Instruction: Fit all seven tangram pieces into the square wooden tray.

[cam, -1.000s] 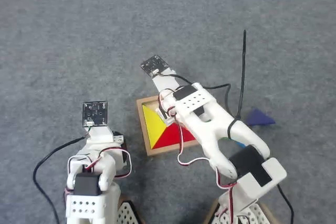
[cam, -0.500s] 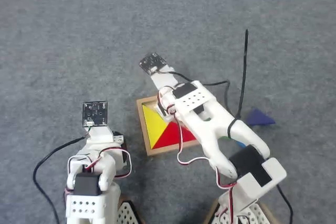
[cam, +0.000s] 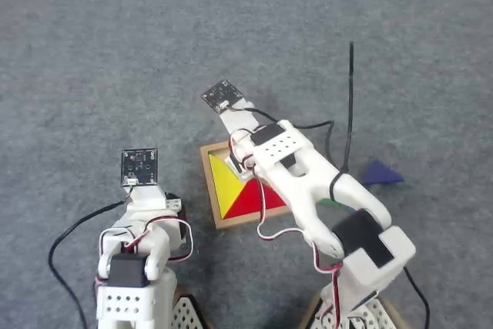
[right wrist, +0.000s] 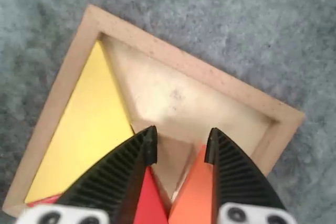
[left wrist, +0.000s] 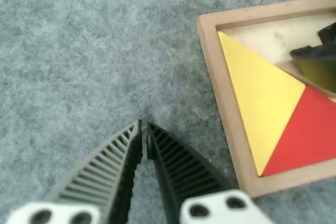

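Well, the right gripper, jaws apart, hangs over the tray; I'd nudge the orange piece flush against the red piece. The left gripper rests closed.

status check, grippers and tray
Left gripper shut, off tray. Right gripper open over it. Yellow piece, red piece, orange piece in; blue piece outside.

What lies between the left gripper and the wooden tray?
In the left wrist view, only bare grey carpet lies between the left gripper and the wooden tray.
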